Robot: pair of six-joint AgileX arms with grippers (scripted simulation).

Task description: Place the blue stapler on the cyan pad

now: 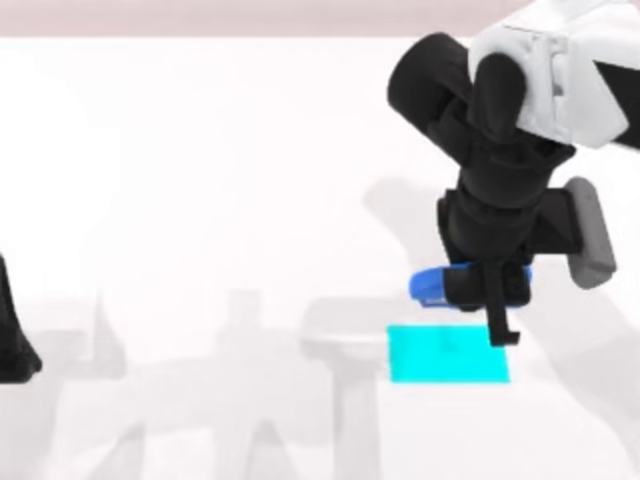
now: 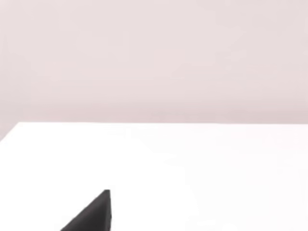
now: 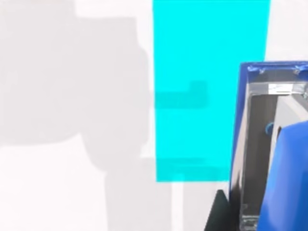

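Our white table (image 1: pixel 200 200) fills the top view, and our right arm reaches in from the upper right of that frame. Our left arm sits parked at the far left edge, and we cannot tell how its fingers stand.

Below the right arm, in the lower right of centre, lies the cyan pad (image 1: pixel 448 355), flat and uncovered. Our right gripper (image 1: pixel 487 290) hangs just above the pad's upper edge in the top view, clamped on the blue stapler (image 1: pixel 430 285), whose blue end sticks out to the left of the fingers. The right wrist view shows the stapler (image 3: pixel 284 168) close up, raised, with the pad (image 3: pixel 207 72) beyond it.

We judge the carry nearly done. To finish well, we should bring the stapler over the pad's middle, keep it level, lower until it rests, and only then release, so it does not tip or slide off the edge.
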